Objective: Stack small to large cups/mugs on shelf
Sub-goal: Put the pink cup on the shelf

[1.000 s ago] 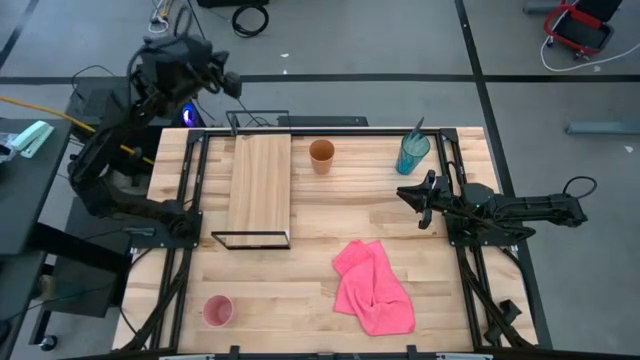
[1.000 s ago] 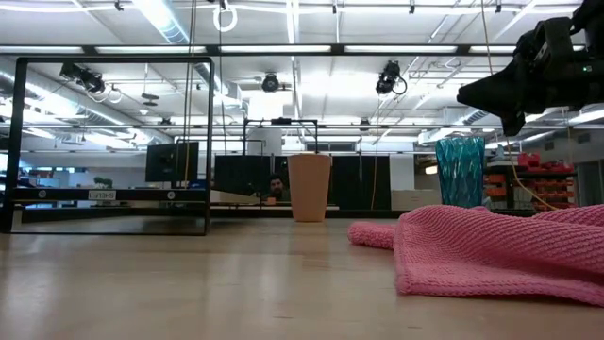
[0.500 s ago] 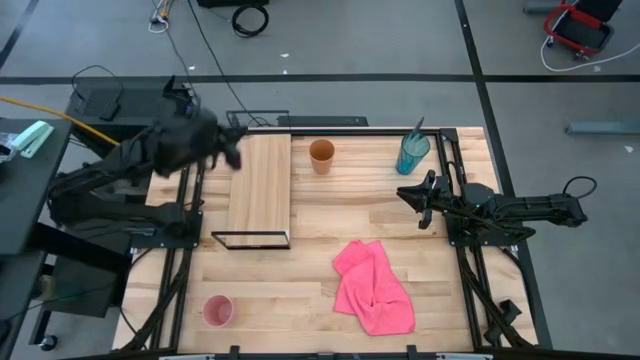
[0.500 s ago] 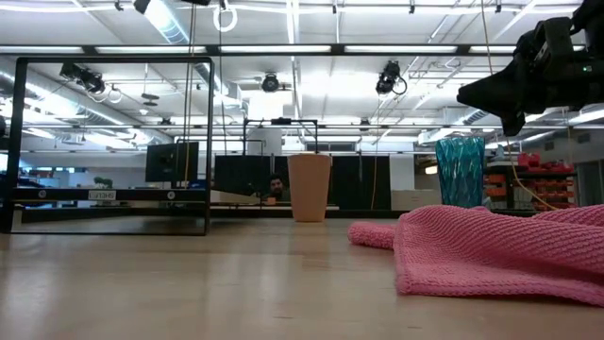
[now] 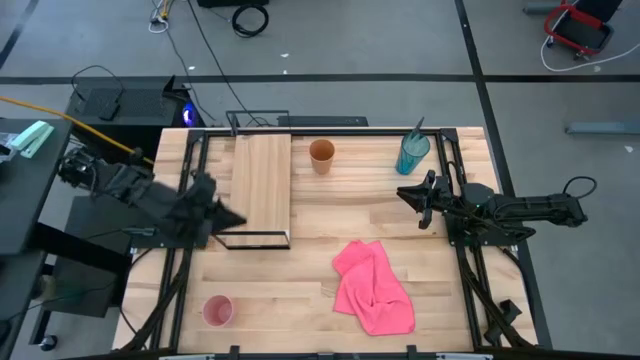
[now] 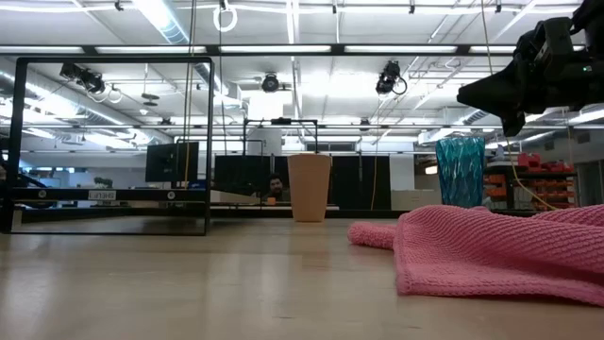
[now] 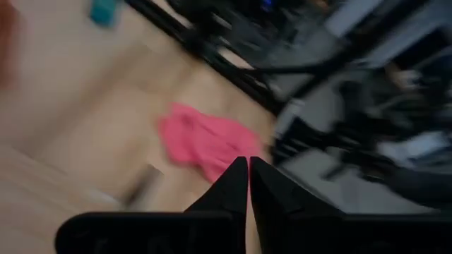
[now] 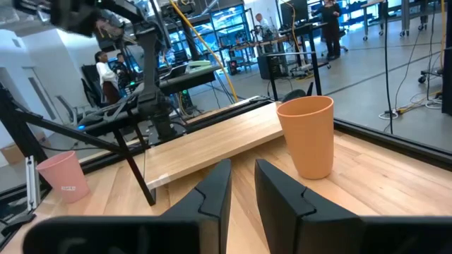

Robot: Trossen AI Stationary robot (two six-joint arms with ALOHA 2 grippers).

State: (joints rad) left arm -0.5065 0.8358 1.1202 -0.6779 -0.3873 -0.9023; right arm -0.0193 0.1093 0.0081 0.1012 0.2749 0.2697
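Observation:
The shelf [image 5: 261,185], a light-wood plank in a thin black frame, lies at the table's far left; it also shows in the right wrist view [image 8: 212,144]. The orange cup [image 5: 321,155] and the teal tumbler [image 5: 411,153] stand upright on the table near the far edge. The small pink cup [image 5: 217,311] stands upright at the near left corner. My left gripper [image 5: 235,217] is shut and empty by the shelf's near left corner; its touching fingertips show in the left wrist view [image 7: 248,164]. My right gripper [image 5: 402,192] hovers at the right, narrowly open and empty [image 8: 242,169], pointing at the orange cup [image 8: 306,136].
A crumpled pink cloth [image 5: 375,288] lies near the table's front, right of centre. Black rails run along the table's left and right sides [image 5: 470,270]. Bare wood lies between the shelf and the cloth. People stand in the room beyond the table [image 8: 109,74].
My left arm has swung from beyond the table's far left corner down and toward the near edge, ending by the shelf's near left corner. My right arm and all the cups have kept still.

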